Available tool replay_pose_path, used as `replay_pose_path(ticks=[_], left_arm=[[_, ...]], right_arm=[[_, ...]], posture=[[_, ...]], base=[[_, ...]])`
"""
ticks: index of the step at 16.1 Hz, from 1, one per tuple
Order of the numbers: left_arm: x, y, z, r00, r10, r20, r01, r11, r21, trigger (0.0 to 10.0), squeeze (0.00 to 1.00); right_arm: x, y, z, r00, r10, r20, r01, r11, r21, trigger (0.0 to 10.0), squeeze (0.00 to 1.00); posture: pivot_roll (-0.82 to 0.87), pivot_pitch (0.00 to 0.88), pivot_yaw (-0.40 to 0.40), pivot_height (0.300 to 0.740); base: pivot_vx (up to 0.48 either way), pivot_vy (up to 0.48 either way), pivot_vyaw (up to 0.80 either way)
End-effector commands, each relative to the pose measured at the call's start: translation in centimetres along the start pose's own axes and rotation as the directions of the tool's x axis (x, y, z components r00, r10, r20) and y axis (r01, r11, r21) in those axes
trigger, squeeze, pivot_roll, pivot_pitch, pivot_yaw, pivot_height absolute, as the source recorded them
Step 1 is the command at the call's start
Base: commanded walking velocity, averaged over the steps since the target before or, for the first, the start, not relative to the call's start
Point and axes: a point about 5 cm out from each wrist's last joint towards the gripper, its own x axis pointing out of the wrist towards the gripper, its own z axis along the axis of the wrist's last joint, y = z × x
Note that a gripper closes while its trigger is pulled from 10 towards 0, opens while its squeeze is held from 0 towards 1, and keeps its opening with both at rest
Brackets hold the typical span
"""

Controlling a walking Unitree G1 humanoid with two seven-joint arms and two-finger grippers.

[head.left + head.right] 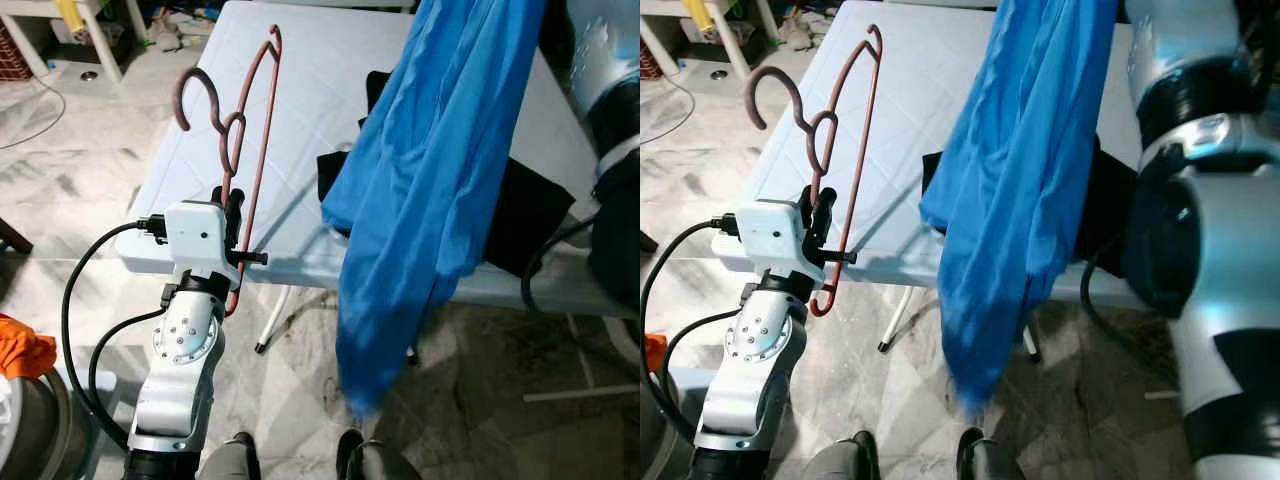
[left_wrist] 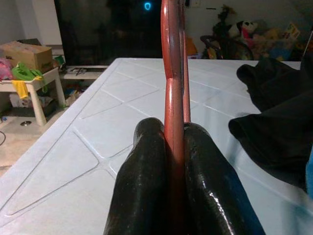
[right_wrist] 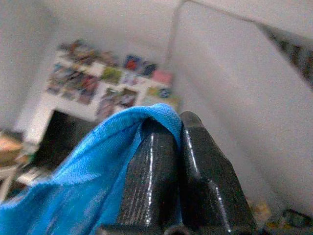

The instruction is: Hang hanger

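Left gripper (image 2: 173, 161): its two black fingers were pressed together on the red hanger (image 1: 262, 130) near its hook, held at the near edge of the table.
Hanger: it rose from the left gripper and leaned away over the tabletop, its hook (image 1: 192, 95) curling out to that gripper's left.
Right gripper (image 3: 180, 147): raised high, fingers squeezed shut on a fold of the blue shirt (image 1: 420, 190).
Blue shirt: it hung down from the right gripper, past the table's front edge toward the floor, just right of the left gripper.
Black garment (image 1: 525, 215): it lay on the table behind the blue shirt, beyond and right of the left gripper.
Table (image 1: 300, 90): pale blue with a quilted pattern, stretching away from the left gripper.
White shelf unit (image 2: 36, 85): far off to the left gripper's left, past the table.
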Motion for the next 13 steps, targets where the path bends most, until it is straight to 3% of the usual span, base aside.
replay_pose_path(ticks=[1, 2, 4, 6, 10, 13], left_arm=[[-0.3, -0.3, -1.1, 0.998, -0.004, -0.057, 0.004, 1.000, 0.004, 10.0, 0.00], [-0.4, -0.5, -1.2, 0.998, -0.014, -0.059, 0.014, 1.000, 0.002, 10.0, 0.00], [-0.4, -0.6, -1.3, 0.998, -0.023, -0.062, 0.023, 1.000, 0.002, 10.0, 0.00], [-0.4, -0.6, -1.3, 0.998, -0.028, -0.063, 0.028, 1.000, -0.001, 10.0, 0.00], [-0.1, -0.9, -1.4, 0.997, -0.051, -0.063, 0.051, 0.999, -0.006, 10.0, 0.00], [0.0, -1.1, -1.7, 0.995, -0.066, -0.071, 0.065, 0.998, -0.016, 10.0, 0.00]], right_arm=[[-1.2, 1.1, -2.3, 0.994, 0.081, -0.071, -0.080, 0.997, 0.025, 10.0, 0.00], [-3.4, 2.9, -5.5, 0.965, 0.205, -0.165, -0.205, 0.979, 0.017, 10.0, 0.00], [-6.8, 4.8, -9.0, 0.905, 0.346, -0.248, -0.340, 0.938, 0.066, 10.0, 0.00], [-8.2, 5.3, -10.2, 0.878, 0.395, -0.270, -0.380, 0.919, 0.107, 10.0, 1.00], [-10.5, 6.2, -11.4, 0.776, 0.569, -0.271, -0.541, 0.822, 0.176, 10.0, 1.00], [-11.4, 5.8, -11.8, 0.643, 0.702, -0.304, -0.651, 0.711, 0.266, 10.0, 1.00]], posture=[[0.08, 0.224, -0.086, 0.740], [0.08, 0.228, -0.085, 0.740], [0.07, 0.230, -0.083, 0.740], [0.07, 0.232, -0.078, 0.740], [0.06, 0.224, -0.063, 0.740], [0.05, 0.217, -0.066, 0.740]], base=[[0.000, 0.000, 0.00], [0.000, 0.000, 0.00], [0.000, 0.000, 0.00], [0.000, 0.000, 0.00], [0.000, 0.000, 0.00], [0.000, 0.000, 0.00]])
